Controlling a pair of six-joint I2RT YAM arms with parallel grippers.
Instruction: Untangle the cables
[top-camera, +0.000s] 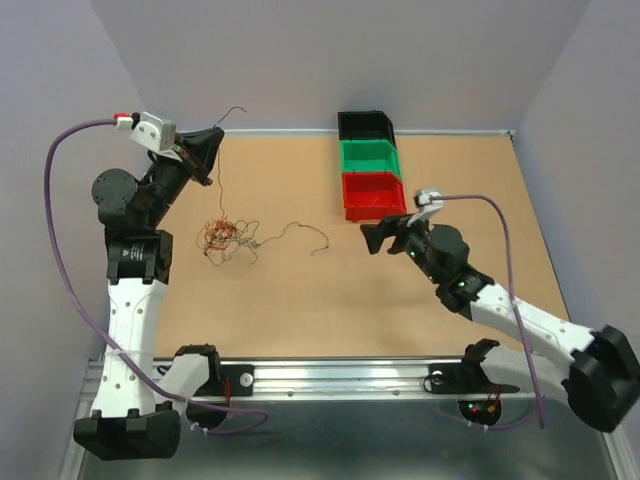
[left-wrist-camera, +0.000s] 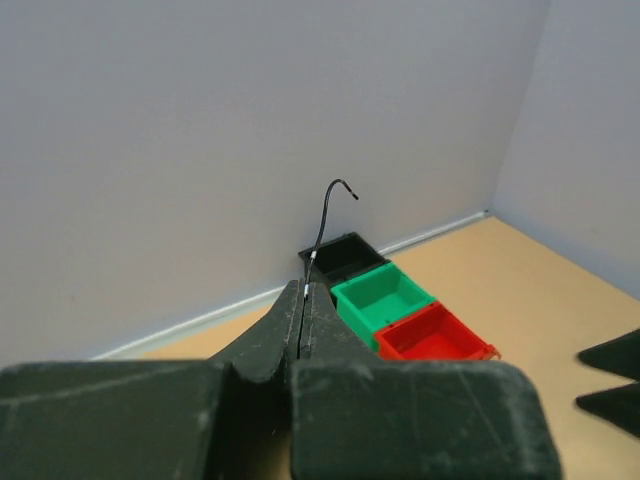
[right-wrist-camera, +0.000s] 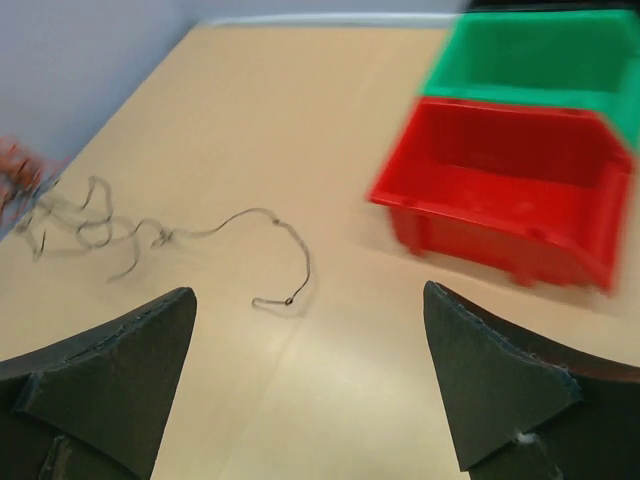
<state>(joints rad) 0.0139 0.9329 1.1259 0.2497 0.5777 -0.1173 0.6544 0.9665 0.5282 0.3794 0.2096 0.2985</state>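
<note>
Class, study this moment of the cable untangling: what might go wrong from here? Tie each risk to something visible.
1. The left gripper pinches one thin dark wire near its free end; it may slip out under pull.
2. That wire runs down to the clump, which nothing pins: pulling may drag or tighten it.
3. The right gripper, open and empty, sits close to the red bin and might knock it.
</note>
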